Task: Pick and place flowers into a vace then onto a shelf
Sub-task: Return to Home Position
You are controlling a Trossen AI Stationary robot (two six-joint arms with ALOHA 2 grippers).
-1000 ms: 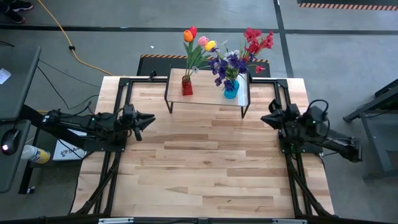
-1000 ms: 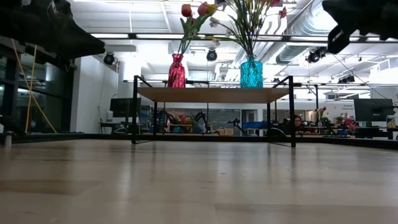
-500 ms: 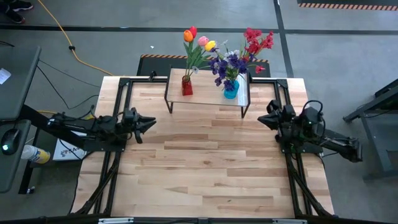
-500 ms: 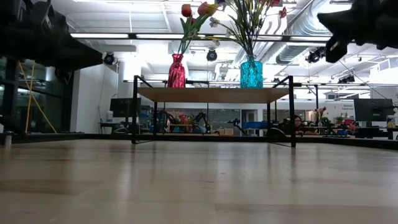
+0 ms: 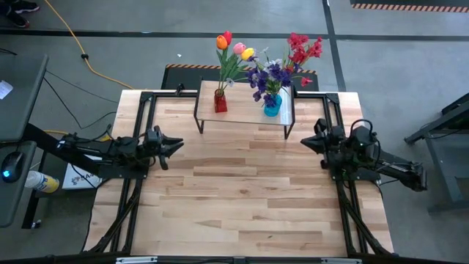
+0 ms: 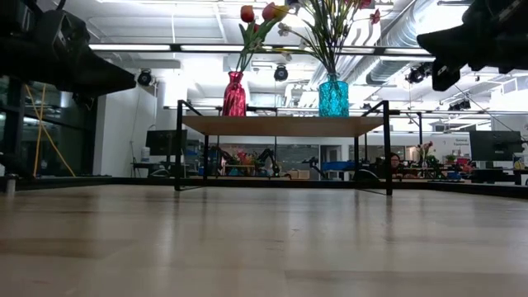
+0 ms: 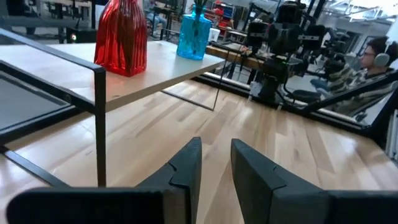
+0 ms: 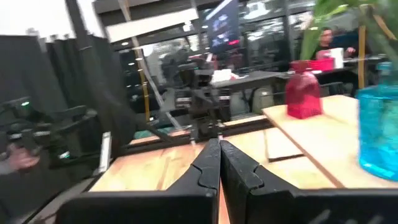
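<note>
The shelf [image 5: 245, 111] stands on its thin black legs at the table's far edge. On it rest a red vase [image 5: 220, 103] holding the tulips [image 5: 233, 48] and a blue vase [image 5: 272, 107] holding the purple, white and red sprays [image 5: 284, 64]. My left gripper [image 5: 178, 144] hovers at the table's left side, pointing right, its fingers a narrow gap apart [image 7: 216, 155]. My right gripper [image 5: 304, 141] hovers at the right side, pointing left, shut [image 8: 219, 148]. Both are well apart from the shelf [image 6: 280, 125] and touch nothing.
Bare plank tabletop [image 5: 242, 198] lies between the arms and in front of the shelf. Black frame rails [image 5: 139, 110] run along the table's left and right sides. A seated person [image 7: 373, 56] shows beyond the table in the left wrist view.
My right gripper has moved a little toward the table's left and come down slightly. My left gripper has sunk a little and shifted slightly toward the near edge. The vases and flowers have stayed in place on the shelf.
</note>
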